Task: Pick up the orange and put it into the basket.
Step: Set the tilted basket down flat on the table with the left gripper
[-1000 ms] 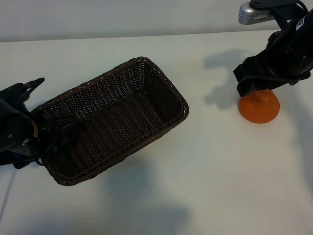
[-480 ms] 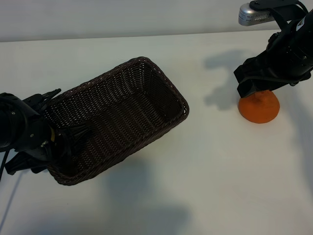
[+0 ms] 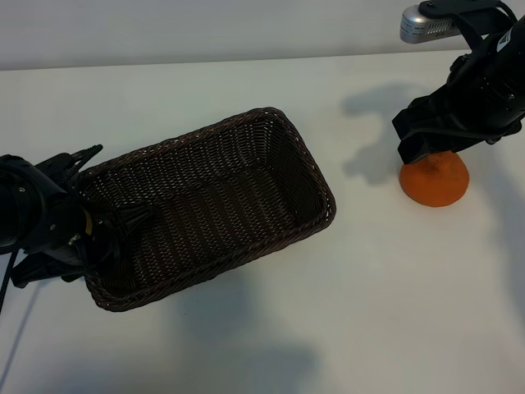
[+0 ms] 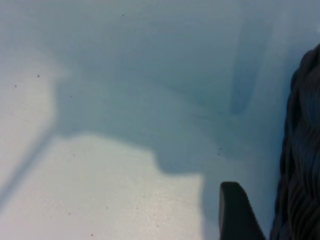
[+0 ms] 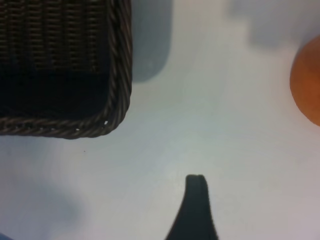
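The dark brown wicker basket (image 3: 331,207) lies slantwise left of centre. My left gripper (image 3: 111,185) sits at its left short end, one finger (image 3: 82,153) outside the corner and the other inside, jaws apart astride the wall. In the left wrist view the outer finger (image 4: 235,212) stands a narrow gap from the basket wall (image 4: 302,150). The orange (image 3: 439,185) rests on the table at the right. My right gripper (image 3: 422,148) hovers open well above the table, covering part of the orange from view. The right wrist view shows one finger (image 5: 196,200), the orange (image 5: 309,85) and the basket rim (image 5: 120,75).
The white table (image 3: 369,312) runs bare between the basket and the orange and along the front. A silver camera housing (image 3: 426,23) sticks out above the right arm. A thin cable (image 3: 10,271) trails from the left arm.
My left gripper moved right onto the basket's left end and its jaws narrowed. The basket's right end swung rightward and toward the front. The right arm and the orange stayed put.
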`<state>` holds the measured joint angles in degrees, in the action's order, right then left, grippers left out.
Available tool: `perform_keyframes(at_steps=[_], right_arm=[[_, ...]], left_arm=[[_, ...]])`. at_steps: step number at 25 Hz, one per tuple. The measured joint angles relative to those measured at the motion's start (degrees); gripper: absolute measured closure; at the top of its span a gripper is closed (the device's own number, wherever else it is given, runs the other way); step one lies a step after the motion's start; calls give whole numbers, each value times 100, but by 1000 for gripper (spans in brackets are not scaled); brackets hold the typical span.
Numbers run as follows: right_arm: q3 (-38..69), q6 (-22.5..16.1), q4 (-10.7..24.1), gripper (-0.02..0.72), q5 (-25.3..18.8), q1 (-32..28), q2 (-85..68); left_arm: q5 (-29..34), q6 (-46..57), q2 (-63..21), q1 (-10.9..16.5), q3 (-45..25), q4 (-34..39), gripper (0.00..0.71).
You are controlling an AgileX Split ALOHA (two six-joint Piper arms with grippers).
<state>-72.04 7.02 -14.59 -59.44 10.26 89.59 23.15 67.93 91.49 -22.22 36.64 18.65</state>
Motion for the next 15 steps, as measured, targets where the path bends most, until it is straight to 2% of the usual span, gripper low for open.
perform_keyframes(at_steps=[5,8,12,15], right_arm=[[0,0,0,132,-6,0,0],[0,0,0,132,-6,0,0],[0,0,0,132,-6,0,0],[0,0,0,132,-11,0,0]], left_arm=[[0,-193,-301,62,0,-17,337],[0,-487,-727,247,0,-105,339],[39,-1187,-1317,701,0,-469,350],[81,-2080,-1653,1106,-7,-1160,352]])
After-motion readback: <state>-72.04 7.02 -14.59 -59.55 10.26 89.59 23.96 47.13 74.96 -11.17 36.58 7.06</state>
